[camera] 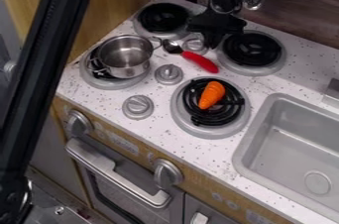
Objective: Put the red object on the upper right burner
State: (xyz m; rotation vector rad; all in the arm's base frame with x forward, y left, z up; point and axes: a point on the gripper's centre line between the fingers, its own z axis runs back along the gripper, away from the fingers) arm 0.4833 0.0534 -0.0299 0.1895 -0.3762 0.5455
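Note:
The gripper [213, 28] hangs at the top of the view, between the two rear burners and just behind the spoon. A spoon with a red handle [200, 62] and a silver bowl lies at a slant on the white speckled stove top, its bowl toward the upper left and its handle end near the rim of the upper right burner. That burner [252, 49] has a black coil in a grey ring, and nothing rests on the part of it that shows.
A metal pot [124, 55] stands on the lower left burner, and an orange carrot [212, 94] lies on the lower right one. Grey knobs [169, 74] rise between the burners. A grey sink [298, 143] is at the right. The upper left burner [163, 18] sits near the wall.

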